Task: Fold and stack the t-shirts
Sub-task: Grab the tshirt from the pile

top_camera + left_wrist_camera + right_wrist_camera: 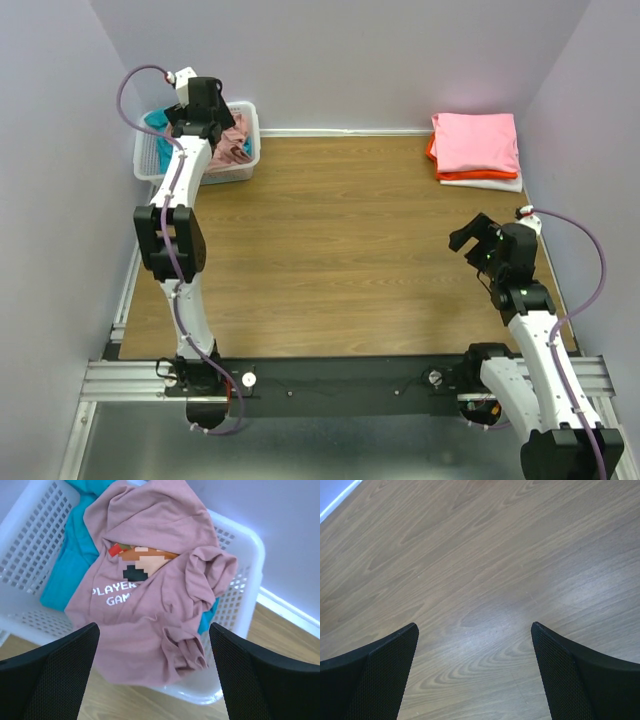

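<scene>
1. Wood-grain table [350,250], with lilac walls [350,60] on three sides.
2. In the far-left basket [30,545], a pink shirt [150,625] reading "PLAYER GAM" lies crumpled over a teal shirt [70,565].
3. A folded stack [476,148] sits far right.
4. The left gripper [153,630] hangs wide above the basket; the right gripper [475,627], wide above the table.
</scene>
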Controlling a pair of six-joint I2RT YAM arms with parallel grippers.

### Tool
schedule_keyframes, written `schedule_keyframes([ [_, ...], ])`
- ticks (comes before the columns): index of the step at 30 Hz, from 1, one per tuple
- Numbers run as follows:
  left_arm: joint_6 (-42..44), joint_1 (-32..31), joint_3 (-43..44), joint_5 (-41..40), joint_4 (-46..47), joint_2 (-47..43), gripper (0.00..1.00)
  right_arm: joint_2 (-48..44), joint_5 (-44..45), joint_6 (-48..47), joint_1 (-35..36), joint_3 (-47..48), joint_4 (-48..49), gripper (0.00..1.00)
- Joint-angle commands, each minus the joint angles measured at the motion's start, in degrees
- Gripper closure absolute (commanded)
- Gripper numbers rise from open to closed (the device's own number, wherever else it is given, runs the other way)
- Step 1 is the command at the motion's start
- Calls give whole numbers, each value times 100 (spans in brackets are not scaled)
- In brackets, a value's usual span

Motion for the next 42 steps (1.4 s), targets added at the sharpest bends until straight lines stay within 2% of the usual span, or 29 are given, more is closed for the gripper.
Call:
schedule_keyframes([
  [1,862,73,953,205,-671,639,2,40,-12,-90,-16,49,-113,0],
  [3,1047,73,1339,355,-741,990,2,58,-29,-98,-8,40,-113,0],
  [10,1725,73,1816,1295,-671,1703,2,102,15,-107,-16,23,-113,0],
  [21,1629,73,1948,1199,-847,2407,4,216,-3,-116,-8,32,-113,0],
  [23,1620,73,1939,1217,-856,2416,15,234,15,-116,-8,32,-113,0],
  [24,1611,73,1939,1226,-838,2407,33,234,23,-116,-16,32,-113,0],
  [27,1567,73,1930,1278,-794,2320,61,251,24,-116,-8,23,-113,0],
  [28,1558,73,1939,1270,-768,2285,81,260,32,-116,-8,23,-113,0],
  [30,1497,73,1930,1235,-750,2162,100,286,41,-116,-8,14,-113,0],
  [35,1427,73,1922,1103,-680,1837,100,322,24,-116,-16,23,-113,0],
  [42,1286,73,2097,918,-601,951,100,401,-117,-107,-8,14,-104,0],
])
